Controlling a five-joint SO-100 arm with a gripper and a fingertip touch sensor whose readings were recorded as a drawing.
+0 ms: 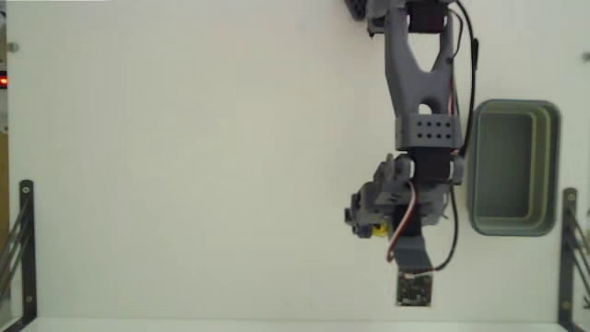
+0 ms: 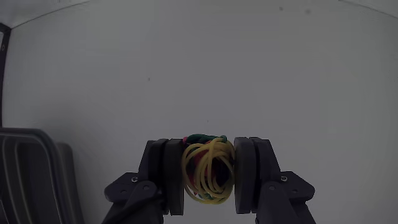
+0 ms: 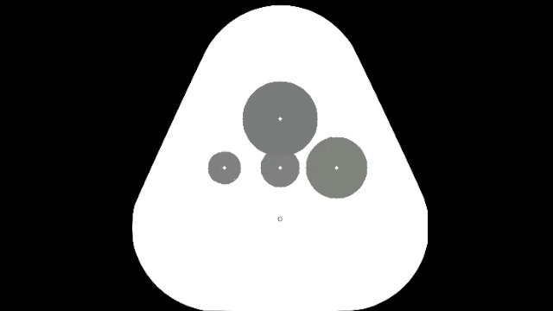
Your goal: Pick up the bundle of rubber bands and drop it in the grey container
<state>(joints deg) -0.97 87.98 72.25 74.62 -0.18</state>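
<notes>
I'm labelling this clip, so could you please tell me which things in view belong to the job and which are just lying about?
Part of the job:
- bundle of rubber bands, clamped in the pincer
- grey container, standing empty to the arm's right in the fixed view

Just lying about:
- black metal brackets at the table's edges
- red light at the left edge

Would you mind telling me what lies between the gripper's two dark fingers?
The wrist view shows the gripper clamping the mostly yellow bundle of rubber bands; nothing else.
</notes>
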